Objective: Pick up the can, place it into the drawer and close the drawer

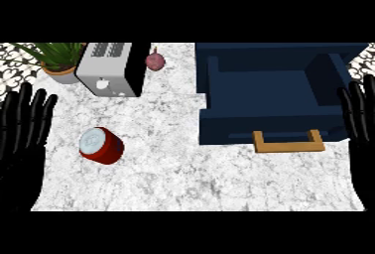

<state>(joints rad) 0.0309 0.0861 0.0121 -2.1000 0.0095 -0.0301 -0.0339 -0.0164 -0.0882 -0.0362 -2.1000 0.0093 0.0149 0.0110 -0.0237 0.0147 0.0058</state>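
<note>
A red can (101, 144) with a pale silver lid stands on the white marble counter (183, 173), left of centre. The dark blue drawer (267, 96) is pulled open at the upper right, its inside bare, with a tan handle (288, 143) on its front. My left hand (23, 121) rests open at the left edge, fingers up, a short way left of the can and not touching it. At the right edge my right hand (357, 111) rests open too, beside the drawer's right wall.
A silver and black toaster (111, 69) stands at the back left. A potted green plant (57, 59) is in the far left corner. A small purple onion (155, 60) lies just right of the toaster.
</note>
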